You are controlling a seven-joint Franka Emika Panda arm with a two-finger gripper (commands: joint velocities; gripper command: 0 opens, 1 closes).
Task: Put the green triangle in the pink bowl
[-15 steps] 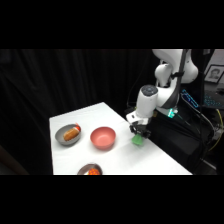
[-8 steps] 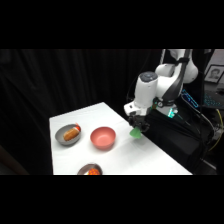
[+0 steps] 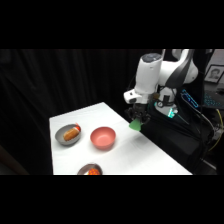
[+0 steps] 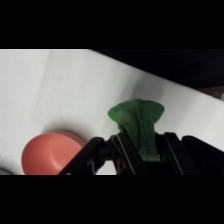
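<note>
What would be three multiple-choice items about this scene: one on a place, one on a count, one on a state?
1. Where is the green triangle?
A. in the pink bowl
B. in the claw, above the table
C. in a grey bowl

2. How many bowls show in the side view?
A. one
B. three
C. five

3. The pink bowl is:
A. empty
B. holding an orange item
C. upside down

Answers: 1 B, the green triangle sits between the fingers in the wrist view; 2 B, one pink and two grey; 3 A, only its plain inside shows.
</note>
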